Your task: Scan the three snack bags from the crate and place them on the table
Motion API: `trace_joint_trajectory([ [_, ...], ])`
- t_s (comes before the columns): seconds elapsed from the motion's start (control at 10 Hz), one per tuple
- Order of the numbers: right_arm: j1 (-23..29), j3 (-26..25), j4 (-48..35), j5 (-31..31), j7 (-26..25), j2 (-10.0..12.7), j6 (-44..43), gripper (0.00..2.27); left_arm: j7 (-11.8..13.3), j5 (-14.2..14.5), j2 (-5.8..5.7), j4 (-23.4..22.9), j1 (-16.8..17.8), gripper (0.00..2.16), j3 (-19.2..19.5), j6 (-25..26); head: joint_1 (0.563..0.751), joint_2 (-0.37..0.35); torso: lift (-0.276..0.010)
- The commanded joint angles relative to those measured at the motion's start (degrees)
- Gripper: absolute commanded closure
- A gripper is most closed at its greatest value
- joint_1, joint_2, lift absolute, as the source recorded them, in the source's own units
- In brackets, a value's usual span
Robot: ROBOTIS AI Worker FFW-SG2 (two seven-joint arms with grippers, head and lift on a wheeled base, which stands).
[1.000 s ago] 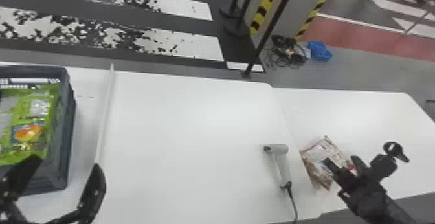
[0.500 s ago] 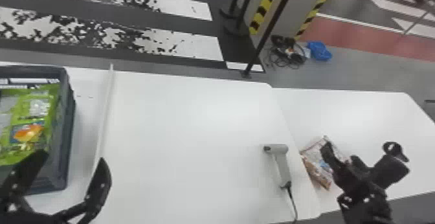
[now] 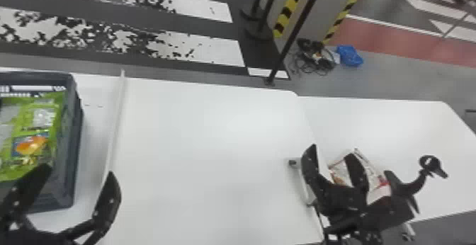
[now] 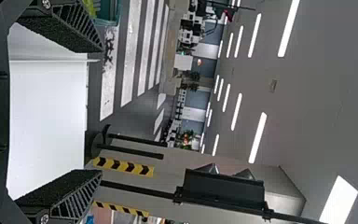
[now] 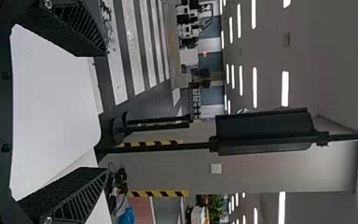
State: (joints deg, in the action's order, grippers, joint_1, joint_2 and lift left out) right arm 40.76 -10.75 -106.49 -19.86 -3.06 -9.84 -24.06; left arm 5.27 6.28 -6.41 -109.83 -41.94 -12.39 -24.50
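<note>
The left pincer (image 3: 79,174) is hovering near the crate (image 3: 67,191), the right pincer (image 3: 333,151) by the scanner (image 3: 304,188); both are gaping wide, gripping nothing.

The table (image 3: 212,148) has a smooth, white surface with a soft sheen. The crate (image 3: 72,155) is matt plastic. The green snack bag (image 3: 33,145) is glossy, creased film. On the left gripper (image 3: 79,173) and right gripper (image 3: 333,152), the finger pads (image 4: 51,189) present a rough, matt, grainy face.
</note>
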Motion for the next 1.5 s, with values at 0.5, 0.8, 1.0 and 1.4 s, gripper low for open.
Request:
trace_joint_trajectory([
  [0.5,7.14,12.68,1.02,8.79,-0.01,1.05,-17.99,0.06,-0.79,1.54,-0.27,-7.59,-1.92,0.07,2.64,14.44,0.695,-0.26,-0.037],
  [0.8,7.67,11.71,2.08,8.88,2.1,0.52,-17.81,0.08,3.17,5.32,0.0,-13.22,-0.95,0.07,10.28,25.16,0.695,-0.215,-0.037],
  [1.0,7.23,11.71,3.57,10.28,3.06,0.43,-18.69,0.09,4.31,9.28,0.0,-17.35,3.36,0.08,14.94,39.58,0.695,-0.152,-0.037],
  [1.4,4.06,12.68,5.77,11.34,3.06,-2.56,-17.81,0.09,-0.53,13.67,0.53,-19.19,14.7,0.08,22.06,66.12,0.695,-0.024,-0.037],
])
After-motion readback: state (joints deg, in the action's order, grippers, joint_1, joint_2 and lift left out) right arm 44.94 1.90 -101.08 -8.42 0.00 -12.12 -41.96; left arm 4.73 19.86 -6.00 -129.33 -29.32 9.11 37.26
